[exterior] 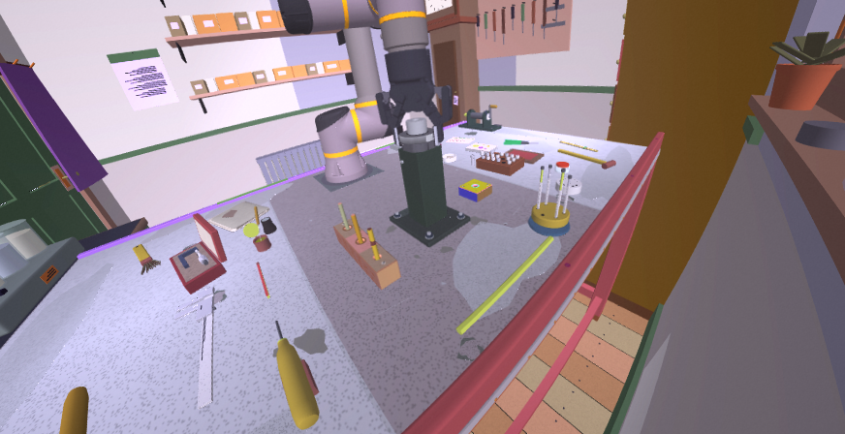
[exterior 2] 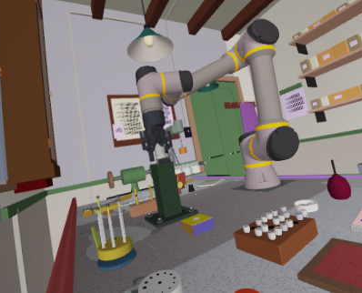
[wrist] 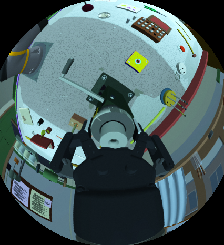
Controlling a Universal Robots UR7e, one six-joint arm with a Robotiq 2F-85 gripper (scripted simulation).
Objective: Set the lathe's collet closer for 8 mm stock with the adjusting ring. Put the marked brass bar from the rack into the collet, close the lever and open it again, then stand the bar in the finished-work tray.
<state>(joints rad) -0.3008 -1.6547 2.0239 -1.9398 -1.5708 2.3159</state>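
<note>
The adjusting ring [wrist: 112, 125] is partly hidden by my fingers; it is a pale grey collar atop the dark green lathe post [exterior: 424, 189]. My gripper [exterior: 418, 130] comes down from above and holds its open fingers around the ring. The collet nose [wrist: 112, 138] stands up out of the ring, its bore empty. The lever [wrist: 79, 85] sticks out sideways from the post. The wooden rack [exterior: 367, 254] left of the post holds three upright bars. The round yellow tray [exterior: 549, 217] right of the post holds several thin rods.
The red rail [exterior: 549, 290] runs along the bench's near edge. A long yellow-green rod [exterior: 506, 286] lies flat between the tray and the rail. A small yellow block [exterior: 475, 189] and a brown block of white pegs [exterior: 499, 162] sit behind the post.
</note>
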